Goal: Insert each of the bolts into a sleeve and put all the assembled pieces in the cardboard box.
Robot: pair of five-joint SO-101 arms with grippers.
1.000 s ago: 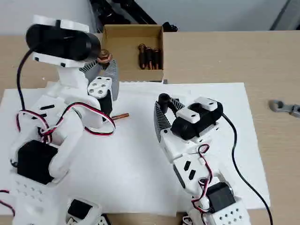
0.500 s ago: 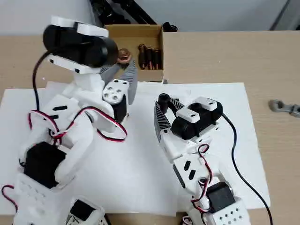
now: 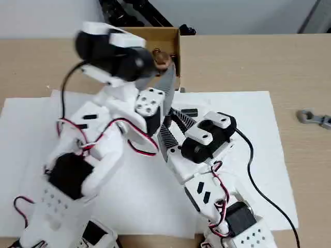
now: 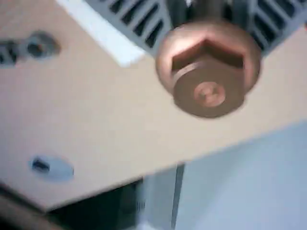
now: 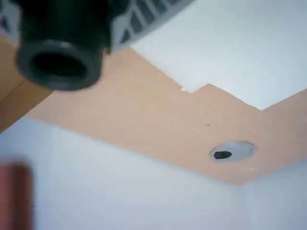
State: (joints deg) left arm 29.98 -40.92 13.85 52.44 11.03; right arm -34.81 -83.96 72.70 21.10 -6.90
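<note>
1. The left arm [image 3: 98, 150] stretches from the near left corner of the counter [image 3: 248, 62] up to the cardboard box [image 3: 174, 37], hiding most of it.
2. The left jaws are clamped on a copper bolt [image 3: 162, 56]. In the high view the bolt lies over the right part of the box, close to its right wall. I cannot tell how high above the box it is.
3. In the left wrist view the bolt [image 4: 208, 72] shows its hex head and flange end-on, with grey ribbed fingers [image 4: 129, 17] on either side behind it.
4. The right arm [image 3: 212, 170] lies over the right half of the white sheet [image 3: 258, 134], and its jaws point toward the left arm.
5. The right jaws are closed on a black sleeve [image 3: 189, 112]. It sits crosswise at their tip, just beside the left arm's wrist and near the far edge of the sheet.
6. In the right wrist view the sleeve [image 5: 60, 60] shows its open round end, with the sheet [image 5: 230, 43] and bare counter behind it.
7. Bolt and sleeve are apart, and the bolt is not in the sleeve.
8. A wrench [image 3: 313, 118] lies on the bare counter at the far right, apart from both arms.
</note>
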